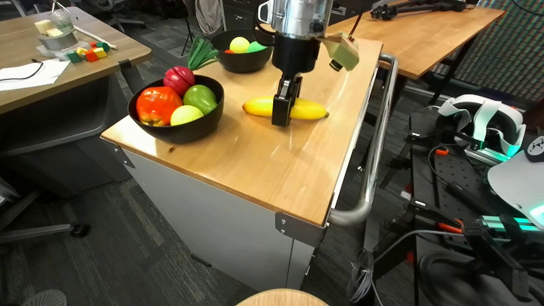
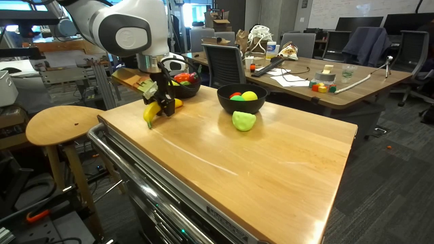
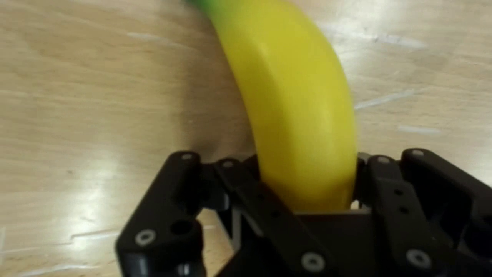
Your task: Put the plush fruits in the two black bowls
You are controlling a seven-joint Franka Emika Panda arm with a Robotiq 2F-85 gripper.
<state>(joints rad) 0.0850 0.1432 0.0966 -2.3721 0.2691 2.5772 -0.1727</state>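
Black, two-jawed gripper (image 1: 286,104) points down near the upper centre of the frame in an exterior view, clamped across the middle of a long, curved, bright yellow toy banana (image 1: 309,109), a jaw on either side. In the wrist view the banana runs from a blurred green end at the top edge down to the lower middle, between the jaws. Just beneath it lies the pale wooden surface (image 1: 255,161); whether the two touch cannot be told.

At the left in an exterior view stands a round black bowl (image 1: 187,133) holding a glossy orange-red pepper (image 1: 158,105), a dark red radish (image 1: 179,80) with a green leafy tuft, a smooth green oval fruit (image 1: 201,99) and a pale yellow-green round fruit (image 1: 186,115). Toward the top centre stands another round black bowl (image 1: 243,63), with a yellow round fruit (image 1: 239,44), a bright green fruit (image 1: 256,47) and a red fruit (image 1: 229,51) showing inside.

Near the centre of the frame in an exterior view, a pale green half-round fruit (image 2: 243,121) rests on the surface in front of that same bowl; whether they touch is unclear. A white and dark grey robot arm (image 2: 130,23) fills the upper left.
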